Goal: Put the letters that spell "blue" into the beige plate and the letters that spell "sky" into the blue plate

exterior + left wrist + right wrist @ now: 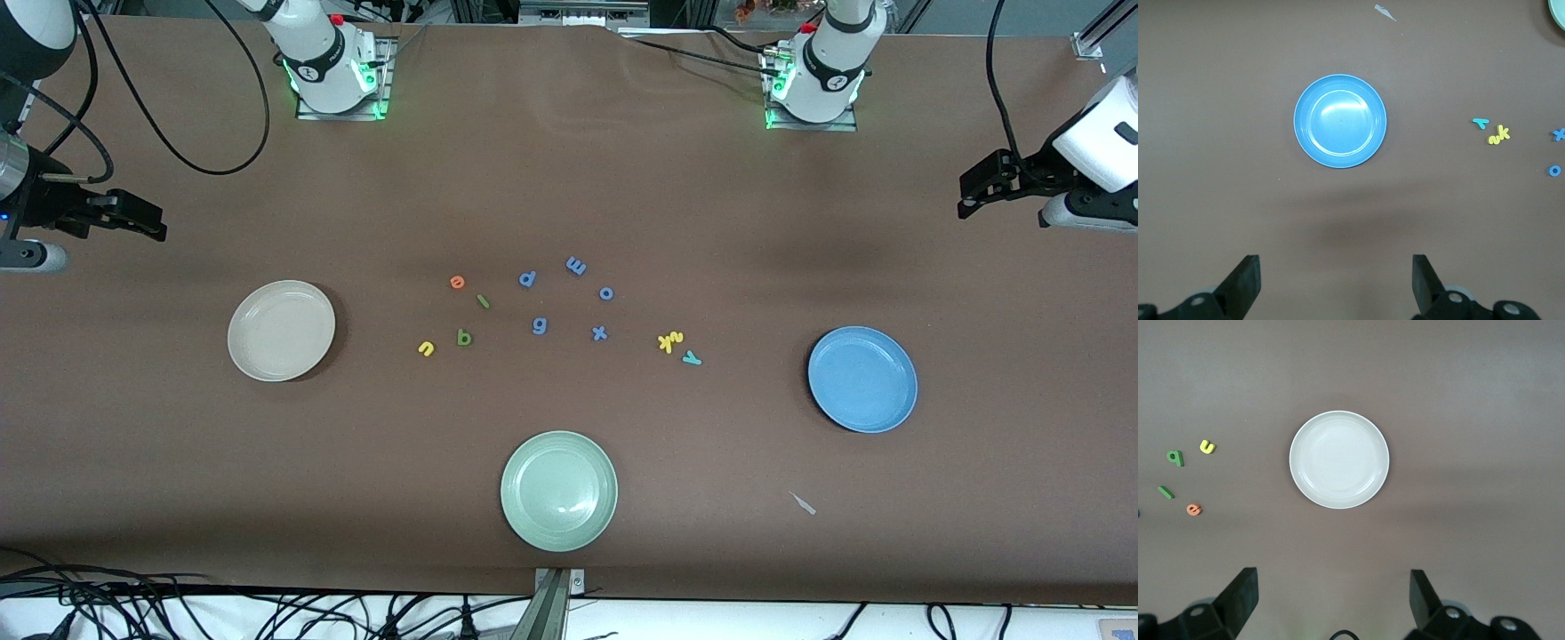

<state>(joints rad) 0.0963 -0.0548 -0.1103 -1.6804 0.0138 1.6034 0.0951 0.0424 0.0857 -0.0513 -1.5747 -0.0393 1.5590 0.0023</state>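
Nothing placed yet: round shallow cream-beige plate (281,330) bare toward the right arm's end of the brown table (569,178), round shallow medium-blue plate (862,379) bare toward the left arm's end, pale green plate (558,490) nearest the front camera between them. Between the beige and blue plates, small flat letter pieces scattered: orange e (457,282), green straight bar l (483,301), dark green b (464,337) and yellow u (426,348) grouped on the beige plate's side; yellow s and k (670,340) touching each other, teal y (692,358) just beside them, on the blue plate's side. All-blue letters p (527,278), m (575,265), o (606,292), g (540,325) and x (599,333) in the middle, to be left alone. Right gripper (1331,603) up over the table's edge past the beige plate, fingers spread wide, holding nothing; left gripper (1336,283) likewise over the table's edge past the blue plate, fingers wide apart and empty. Both waiting. Likely very light, thin, fairly stiff pieces lying flat, so easy to nudge or flick aside; best pinched across the narrowest stroke from straight above, fingers brought low to the table. Touching s and k probably in need of care, lest one drag the other. Small pale scrap (803,503) lying near the blue plate, irrelevant.
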